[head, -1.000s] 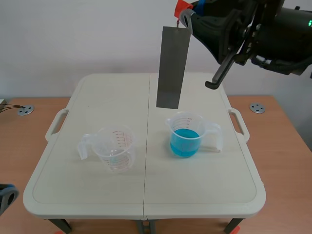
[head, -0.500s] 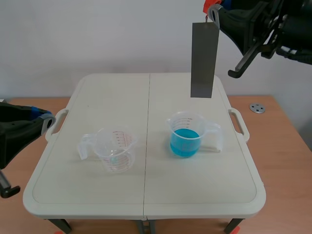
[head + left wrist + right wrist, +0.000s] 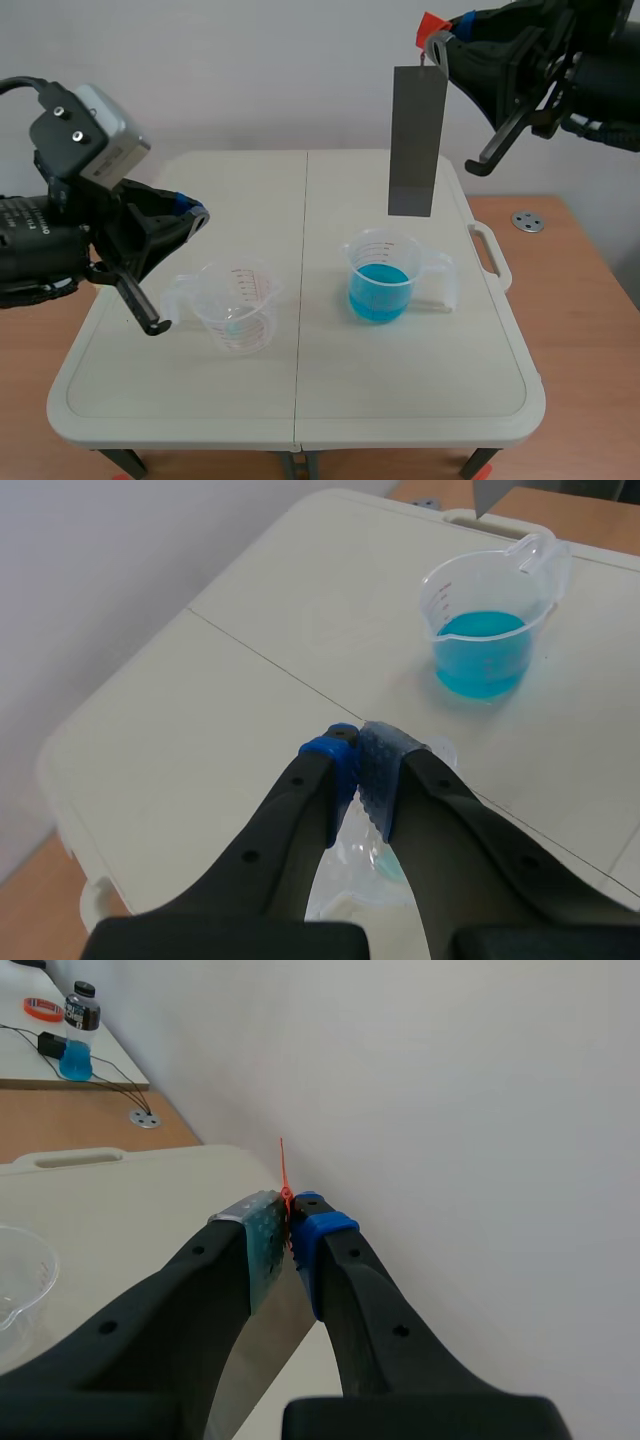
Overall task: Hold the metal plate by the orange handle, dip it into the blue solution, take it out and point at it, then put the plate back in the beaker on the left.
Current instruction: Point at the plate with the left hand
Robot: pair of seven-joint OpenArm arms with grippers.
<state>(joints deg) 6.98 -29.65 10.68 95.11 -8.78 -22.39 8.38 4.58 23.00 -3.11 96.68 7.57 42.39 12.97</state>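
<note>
Up over the table's far right: the metal plate [image 3: 417, 140] hangs in the air, clear of both beakers, its lower edge above the blue beaker [image 3: 380, 275] and not touching it.
Plate, change: a second ago it hung nearer the table's middle seam; since then it has swung right at about the same height, and it has barely shifted in the last half second.
Plate, axis: long axis close to vertical, leaning only slightly; the handle end is up, the free short edge points down at the table, and the broad grey face is turned toward the scene camera.
Orange handle [image 3: 432, 24]: at the plate's top edge, a thin orange strip poking up between the pads in the right wrist view [image 3: 284, 1175].
Right gripper [image 3: 437, 45]: clenched on the orange handle, both pads pinching it [image 3: 288, 1222]; the arm comes in high from the right.
Blue solution [image 3: 378, 290]: sitting in the lower part of the blue beaker, also seen ahead of the left gripper [image 3: 485, 630].
Left gripper [image 3: 190, 212]: big move here! A second ago only a sliver showed at the near left corner; now it is raised over the table's left side, fingers pressed together on nothing [image 3: 358, 755].
Empty beaker [image 3: 237, 305]: left of the seam, just below and beside the left gripper.
Table [image 3: 300, 400]: pale, folding, carrying both beakers.
</note>
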